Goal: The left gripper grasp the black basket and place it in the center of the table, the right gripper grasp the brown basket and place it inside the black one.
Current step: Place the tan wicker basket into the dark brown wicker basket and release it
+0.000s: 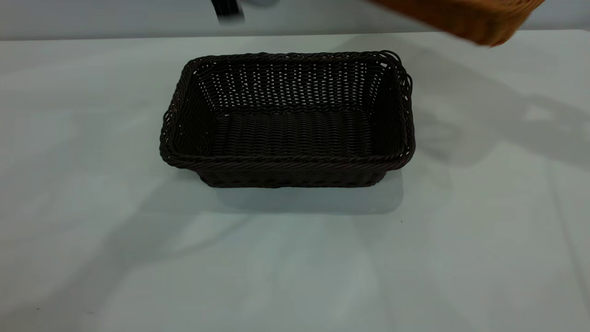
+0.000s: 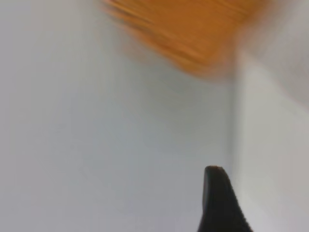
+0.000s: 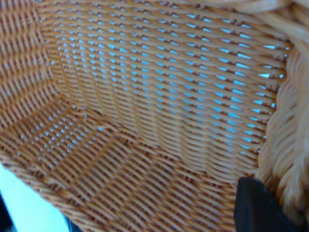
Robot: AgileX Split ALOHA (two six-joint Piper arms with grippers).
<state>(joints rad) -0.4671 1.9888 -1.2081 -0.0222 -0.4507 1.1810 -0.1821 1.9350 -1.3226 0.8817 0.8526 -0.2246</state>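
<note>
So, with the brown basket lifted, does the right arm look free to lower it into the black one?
Probably yes: the black basket sits open and empty on the table, and the brown basket is in the air beyond its right corner, nothing between.

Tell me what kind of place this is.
Probably a robot test bench rather than a home: a bare white table holding only the black basket, with the brown basket lifted above its far right.

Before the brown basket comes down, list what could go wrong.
1. The brown basket hangs tilted above and to the right of the black basket; a corner may catch the braided rim.
2. The right pincer grips only one wall, so it could slip.
3. A snag may shove the black basket off centre.
</note>
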